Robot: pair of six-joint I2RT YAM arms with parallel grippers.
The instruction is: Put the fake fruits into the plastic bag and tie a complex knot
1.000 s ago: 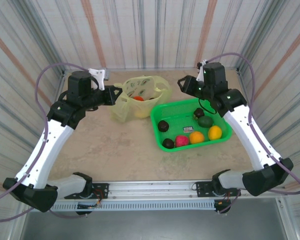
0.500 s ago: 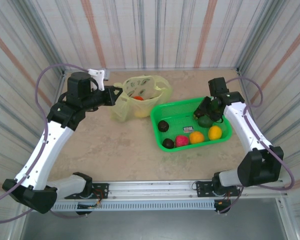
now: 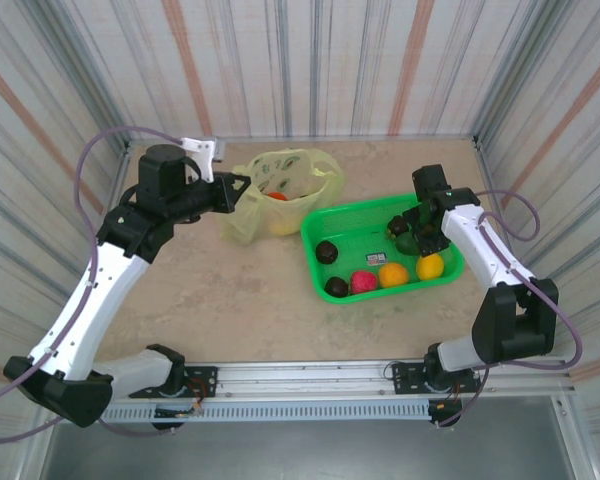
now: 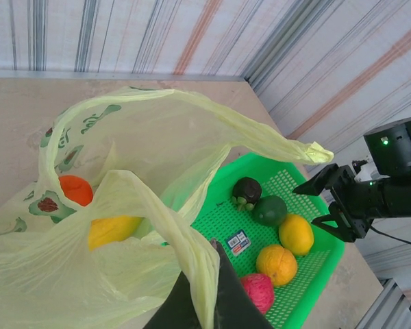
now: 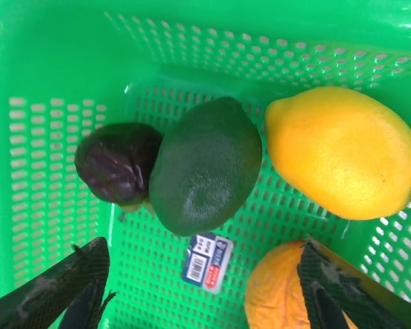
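The pale yellow-green plastic bag (image 3: 292, 172) stands open at the back, and my left gripper (image 3: 232, 190) is shut on its near handle edge (image 4: 204, 274), lifting it. Inside the bag lie an orange fruit (image 4: 75, 190) and a yellow one (image 4: 113, 231). My right gripper (image 3: 417, 228) hangs open over the green basket (image 3: 320, 215), its fingertips (image 5: 82, 281) wide apart. Straight below it are a green fruit (image 5: 205, 164), a dark fruit (image 5: 118, 162), a yellow lemon (image 5: 342, 152) and an orange (image 5: 277, 291). A pink fruit (image 3: 364, 281) and two dark ones (image 3: 326, 251) lie at the basket's left.
A barcode sticker (image 5: 207, 262) is stuck on the basket floor between the fruits. Striped walls close in the table on three sides. Bare tabletop (image 3: 230, 290) stretches in front of the bag and left of the basket.
My right arm has swung from the back, near the bag, down over the basket, and its jaws have opened wider. The left gripper has kept its hold on the bag.
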